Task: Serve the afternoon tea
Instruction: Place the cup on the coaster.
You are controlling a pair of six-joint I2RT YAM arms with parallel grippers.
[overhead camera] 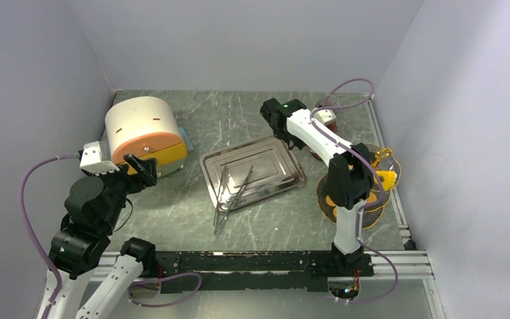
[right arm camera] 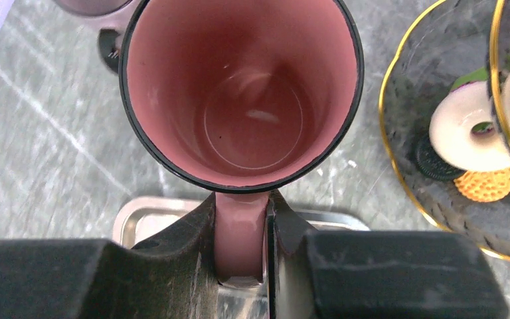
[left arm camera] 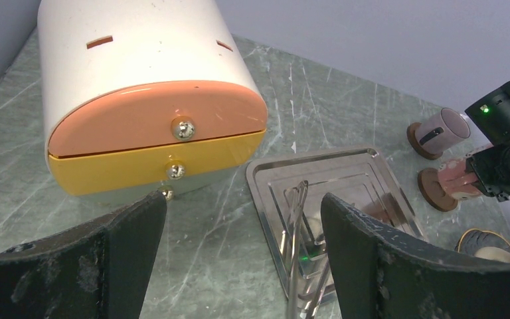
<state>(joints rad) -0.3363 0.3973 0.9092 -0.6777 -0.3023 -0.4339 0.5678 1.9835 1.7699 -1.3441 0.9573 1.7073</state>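
Note:
My right gripper (right arm camera: 241, 229) is shut on the handle of a pink mug (right arm camera: 242, 93), whose empty inside faces the right wrist camera. In the left wrist view this mug (left arm camera: 455, 181) sits against a brown coaster, with the right gripper (left arm camera: 498, 166) behind it. Right of the mug, a gold-rimmed glass dish (right arm camera: 405, 199) holds round treats: a cream ring (right arm camera: 465, 133), an orange one (right arm camera: 485, 185) and a black one (right arm camera: 435, 166). My left gripper (left arm camera: 242, 246) hangs open and empty above the table near a drawer box (left arm camera: 153, 113).
A steel tray (overhead camera: 272, 156) lies mid-table with metal tongs (overhead camera: 232, 189) across its near edge. A second mug (left arm camera: 441, 129) stands on its own coaster behind the held one. The tiered glass stand (overhead camera: 365, 189) is at the right, partly behind the right arm.

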